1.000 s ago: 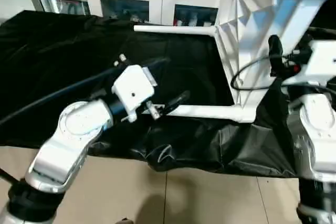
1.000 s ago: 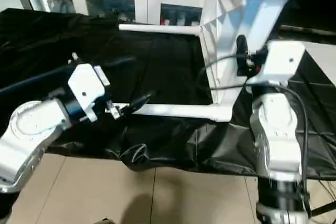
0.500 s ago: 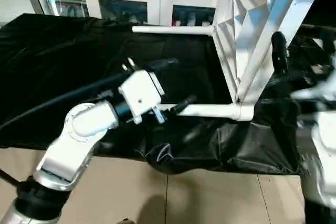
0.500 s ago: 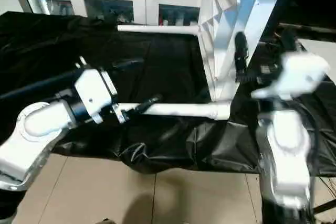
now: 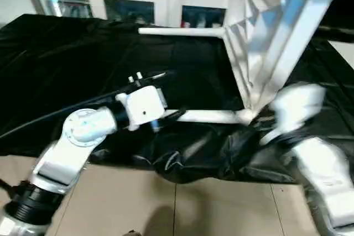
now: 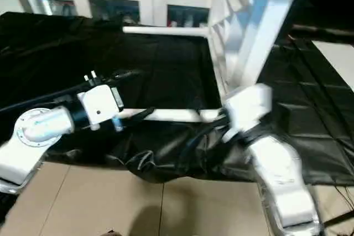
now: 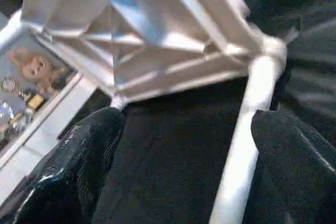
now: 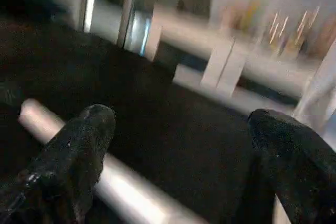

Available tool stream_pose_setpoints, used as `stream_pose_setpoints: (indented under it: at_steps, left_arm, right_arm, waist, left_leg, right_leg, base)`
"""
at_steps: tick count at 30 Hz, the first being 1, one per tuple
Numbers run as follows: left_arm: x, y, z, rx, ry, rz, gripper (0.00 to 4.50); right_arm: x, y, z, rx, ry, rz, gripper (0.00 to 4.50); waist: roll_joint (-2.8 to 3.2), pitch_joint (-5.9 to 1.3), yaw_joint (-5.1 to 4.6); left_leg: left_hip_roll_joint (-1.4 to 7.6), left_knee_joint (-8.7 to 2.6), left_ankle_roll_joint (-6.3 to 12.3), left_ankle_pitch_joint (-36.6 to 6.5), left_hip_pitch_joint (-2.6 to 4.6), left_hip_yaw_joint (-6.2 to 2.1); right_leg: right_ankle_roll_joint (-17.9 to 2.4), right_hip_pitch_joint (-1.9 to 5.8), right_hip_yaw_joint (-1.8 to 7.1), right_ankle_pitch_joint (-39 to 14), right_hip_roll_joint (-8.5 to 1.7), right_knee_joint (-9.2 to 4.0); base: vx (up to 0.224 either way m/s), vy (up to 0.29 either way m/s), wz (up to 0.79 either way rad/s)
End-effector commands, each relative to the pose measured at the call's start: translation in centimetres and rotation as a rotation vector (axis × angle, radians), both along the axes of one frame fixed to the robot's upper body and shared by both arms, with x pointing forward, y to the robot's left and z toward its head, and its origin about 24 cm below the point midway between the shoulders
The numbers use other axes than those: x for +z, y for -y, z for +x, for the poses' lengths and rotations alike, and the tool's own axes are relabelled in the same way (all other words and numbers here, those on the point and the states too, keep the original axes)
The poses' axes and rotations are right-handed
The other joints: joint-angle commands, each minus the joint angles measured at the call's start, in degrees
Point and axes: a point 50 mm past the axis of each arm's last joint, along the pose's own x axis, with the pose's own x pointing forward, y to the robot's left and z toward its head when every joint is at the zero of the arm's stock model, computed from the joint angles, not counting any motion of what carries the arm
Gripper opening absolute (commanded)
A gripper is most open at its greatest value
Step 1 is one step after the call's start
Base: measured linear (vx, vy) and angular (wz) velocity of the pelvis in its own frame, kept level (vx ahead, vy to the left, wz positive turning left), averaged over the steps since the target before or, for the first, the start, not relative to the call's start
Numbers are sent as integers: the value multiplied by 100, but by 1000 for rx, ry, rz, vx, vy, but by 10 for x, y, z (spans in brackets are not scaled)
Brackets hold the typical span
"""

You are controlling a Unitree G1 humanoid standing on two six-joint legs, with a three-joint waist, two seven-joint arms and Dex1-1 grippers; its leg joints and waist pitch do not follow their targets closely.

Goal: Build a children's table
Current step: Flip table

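Nearest me, my left pincer [image 7: 178, 171] gapes wide above the near leg [image 5: 207, 116], and my right pincer [image 8: 178, 156], equally wide, hangs over it. That leg lies on the black-draped table [image 5: 55, 53], plugged into the on-edge tabletop [image 5: 251, 31] beyond; I judge it needs pressing home next.

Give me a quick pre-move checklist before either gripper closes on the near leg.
1. Left gripper open, but fingers not yet either side of the near leg: not ok.
2. Right gripper open: ok.
3. Near leg seated in the tabletop corner socket: cannot tell.
4. Far leg attached to the tabletop: ok.
5. Black cloth bunched under the near leg: not ok.
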Motion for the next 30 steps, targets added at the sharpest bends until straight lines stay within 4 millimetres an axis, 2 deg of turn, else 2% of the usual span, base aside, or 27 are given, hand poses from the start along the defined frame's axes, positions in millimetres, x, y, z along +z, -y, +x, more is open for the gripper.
stream_pose_setpoints:
  at_steps: [1, 2, 3, 6, 8, 10, 11, 12, 13, 15, 18, 21, 22, 23, 26, 27, 28, 29, 30]
  left_arm:
    - [1, -1, 1, -4, 7, 27, 450]
    - [0, -2, 2, -3, 6, 42, 450]
    - [-4, -2, 2, -3, 0, 60, 450]
    - [-6, -2, 1, -8, -11, 67, 450]
    - [-8, -1, 0, -22, -24, 72, 450]
    - [-10, -1, -1, -30, -30, 81, 450]
    - [-12, 0, -1, -30, -33, 86, 450]
    - [-12, 0, -1, -31, -34, 87, 450]
    - [-12, 0, -1, -29, -35, 88, 450]
    - [-13, -1, 0, -26, -36, 92, 450]
    - [-14, -2, -1, -22, -38, 95, 450]
    - [-15, -2, -1, -24, -43, 95, 450]
    - [-15, -2, -1, -25, -45, 94, 450]
    - [-16, -1, 0, -28, -56, 88, 450]
    - [-28, 7, 9, -47, -181, 34, 450]
    - [-31, 13, 15, -64, -277, -54, 450]
    - [-31, 15, 16, -70, -297, -76, 450]
    - [-31, 18, 20, -87, -334, -119, 450]
    - [-30, 21, 23, -104, -361, -150, 450]
  right_arm:
    - [-16, 5, 3, -75, -131, 8, 442]
    - [-19, 5, 5, -105, -155, 28, 442]
    - [-27, 5, 7, -166, -240, 125, 442]
    - [-33, 5, 8, -194, -302, 137, 442]
    - [-35, 0, 10, -151, -319, 67, 442]
    - [-35, -6, 12, -127, -344, 48, 442]
    - [-36, -7, 12, -152, -399, 67, 442]
    - [-38, -6, 12, -163, -421, 71, 442]
    - [-40, -7, 13, -188, -465, 94, 442]
    - [-43, -6, 15, -245, -506, 112, 442]
    - [-48, -5, 20, -367, -566, 117, 442]
    - [-46, -7, 21, -363, -572, 97, 442]
    - [-45, -7, 20, -355, -570, 91, 442]
    - [-44, -7, 19, -342, -567, 71, 442]
    - [-36, 2, 16, -269, -486, 17, 442]
    - [-28, 10, 14, -218, -424, 11, 442]
    - [-26, 11, 14, -211, -411, 11, 442]
    - [-23, 16, 12, -188, -408, -3, 442]
    - [-19, 20, 10, -172, -407, -9, 442]
  waist:
    - [44, -323, 1]
    - [45, -332, 10]
    - [71, -333, 5]
    - [69, -338, -7]
    - [101, -336, -8]
    - [78, -331, -10]
    - [44, -325, -7]
    - [55, -322, -8]
    - [35, -323, -2]
    - [55, -323, 7]
    - [48, -333, 2]
    - [54, -336, 16]
    - [-78, -335, 3]
    - [-26, -342, 37]
    - [-26, -330, 73]
    - [-36, -330, 89]
    - [-56, -336, 162]
    - [-57, -335, 166]
    - [23, -344, 152]
  left_leg:
    - [416, -573, -100, -1024, 67, -160]
    - [417, -571, -129, -962, 66, -164]
    - [409, -570, -157, -909, 52, -169]
    - [410, -578, -233, -945, 67, -167]
    - [412, -579, -318, -983, 72, -165]
    - [408, -580, -329, -954, 64, -159]
    - [408, -578, -296, -946, 60, -152]
    - [403, -580, -290, -935, 60, -158]
    - [406, -580, -293, -937, 71, -153]
    - [409, -584, -332, -930, 76, -153]
    - [394, -594, -431, -797, 82, -145]
    - [399, -596, -510, -848, 91, -137]
    - [399, -599, -462, -820, 76, -122]
    - [399, -595, -438, -692, 74, -128]
    - [401, -591, -445, -726, 100, -105]
    - [402, -586, -442, -756, 105, -98]
    - [414, -579, -405, -765, 98, -93]
    - [420, -584, -369, -721, 87, -97]
    - [412, -570, -371, -700, 88, -96]
  right_leg:
    - [-1246, 179, 231, -750, -431, -390]
    - [-1241, 185, 229, -690, -440, -381]
    - [-1230, 194, 232, -609, -444, -370]
    - [-1224, 182, 221, -587, -429, -363]
    - [-1219, 182, 218, -524, -425, -353]
    - [-1211, 197, 222, -493, -432, -355]
    - [-1200, 199, 235, -547, -448, -363]
    - [-1204, 199, 237, -595, -451, -361]
    - [-1195, 187, 237, -704, -452, -373]
    - [-1183, 178, 240, -778, -454, -376]
    - [-1170, 158, 227, -691, -432, -352]
    - [-1067, 157, 230, -673, -439, -353]
    - [-1050, 178, 227, -669, -432, -369]
    - [-1048, 185, 229, -628, -458, -347]
    - [-980, 169, 236, -636, -456, -361]
    - [-977, 170, 240, -655, -459, -365]
    - [-1006, 181, 249, -704, -496, -367]
    - [-1012, 179, 251, -666, -497, -374]
    - [-1034, 176, 249, -550, -468, -366]
  base:
    - [0, 0, 0]
    - [0, 0, 0]
    - [0, 0, 0]
    - [0, 0, 0]
    - [0, 0, 0]
    - [0, 0, 0]
    - [0, 0, 0]
    - [0, 0, 0]
    - [0, 0, 0]
    - [0, 0, 0]
    - [0, 0, 0]
    - [0, 0, 0]
    - [0, 0, 0]
    - [0, 0, 0]
    - [0, 0, 0]
    - [0, 0, 0]
    - [0, 0, 0]
    - [0, 0, 0]
    - [0, 0, 0]
